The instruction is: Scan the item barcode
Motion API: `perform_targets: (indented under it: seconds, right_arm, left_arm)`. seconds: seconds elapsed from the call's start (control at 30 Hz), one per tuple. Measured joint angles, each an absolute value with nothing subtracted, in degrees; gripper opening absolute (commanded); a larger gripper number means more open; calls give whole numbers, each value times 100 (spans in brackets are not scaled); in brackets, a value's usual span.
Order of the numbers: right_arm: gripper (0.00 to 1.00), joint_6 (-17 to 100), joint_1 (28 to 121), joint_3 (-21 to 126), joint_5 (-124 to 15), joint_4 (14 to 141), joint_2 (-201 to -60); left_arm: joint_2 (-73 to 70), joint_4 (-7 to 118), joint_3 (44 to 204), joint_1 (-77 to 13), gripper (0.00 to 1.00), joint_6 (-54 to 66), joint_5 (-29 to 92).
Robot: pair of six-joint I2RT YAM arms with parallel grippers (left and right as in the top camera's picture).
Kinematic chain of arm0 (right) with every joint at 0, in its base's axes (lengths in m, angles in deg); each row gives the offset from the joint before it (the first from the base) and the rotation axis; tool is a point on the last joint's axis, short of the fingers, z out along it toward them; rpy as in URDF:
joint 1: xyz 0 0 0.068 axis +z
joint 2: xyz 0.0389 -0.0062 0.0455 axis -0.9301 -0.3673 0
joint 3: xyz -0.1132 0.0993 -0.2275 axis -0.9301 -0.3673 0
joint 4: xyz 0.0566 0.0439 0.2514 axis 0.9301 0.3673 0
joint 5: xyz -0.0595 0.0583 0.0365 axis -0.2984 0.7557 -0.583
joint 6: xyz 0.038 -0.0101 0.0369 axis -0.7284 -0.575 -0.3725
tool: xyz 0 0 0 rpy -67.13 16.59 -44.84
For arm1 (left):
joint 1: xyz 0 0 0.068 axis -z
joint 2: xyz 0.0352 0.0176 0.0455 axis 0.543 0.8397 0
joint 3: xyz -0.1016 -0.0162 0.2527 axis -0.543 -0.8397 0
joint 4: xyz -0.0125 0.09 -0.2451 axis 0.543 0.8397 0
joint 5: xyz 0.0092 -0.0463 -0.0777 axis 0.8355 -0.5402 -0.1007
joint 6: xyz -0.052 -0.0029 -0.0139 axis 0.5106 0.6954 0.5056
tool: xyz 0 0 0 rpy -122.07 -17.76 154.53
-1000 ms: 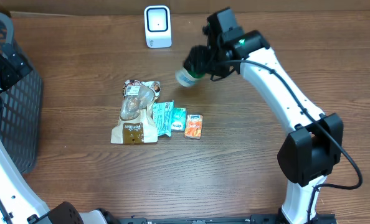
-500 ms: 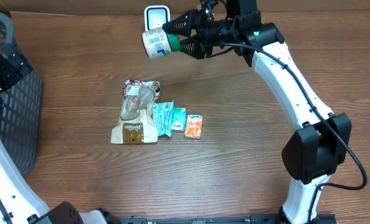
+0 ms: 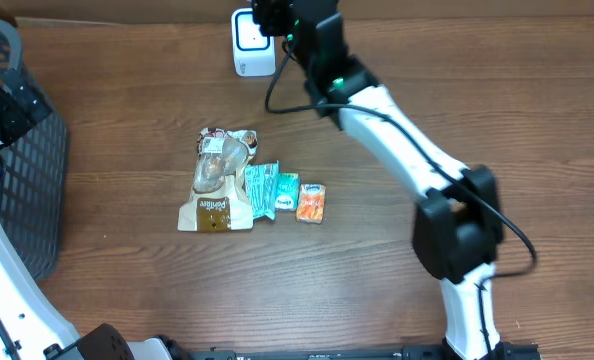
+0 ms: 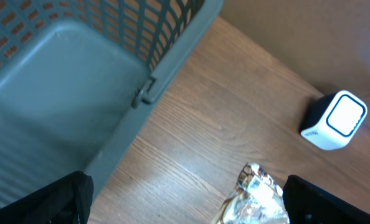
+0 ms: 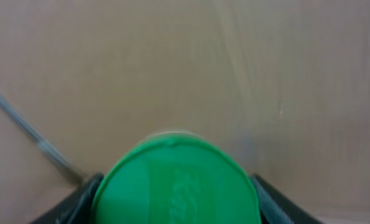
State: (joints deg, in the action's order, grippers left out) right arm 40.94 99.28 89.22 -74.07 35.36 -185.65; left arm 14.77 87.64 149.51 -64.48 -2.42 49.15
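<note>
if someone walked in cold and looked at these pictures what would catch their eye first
Probably the right arm stretched to the table's far edge, its right gripper shut on a green-capped container close to the white scanner. Next, the cluster of snack packets mid-table, and the dark mesh basket at the left edge.

green-lidded container (image 5: pixel 175 180) held aloft beside the white scanner (image 3: pixel 252 42).

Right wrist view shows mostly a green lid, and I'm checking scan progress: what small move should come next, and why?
Probably turn the green-lidded container, clamped in the right gripper, slowly at the white scanner. Overhead, the arm hides the container's label, so whether the barcode faces the scanner can't be told.
</note>
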Motion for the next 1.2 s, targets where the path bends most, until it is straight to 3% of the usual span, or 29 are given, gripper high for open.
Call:
perform_targets:
  seconds: [0.37, 0.73, 1.2]
  right_arm:
    - [16, 6126, 9994, 8909, -8115, 1097, -20349]
    - [16, 8782, 10000, 8909, -7861, 738, -20530]
    - [18, 9287, 10011, 8909, -7509, 690, -20530]
  left_arm:
    - [1477, 8762, 14951, -6448, 100, -242, 4917]
    - [1477, 8762, 14951, -6448, 100, -242, 4917]
    - [1477, 8762, 14951, -6448, 100, -242, 4917]
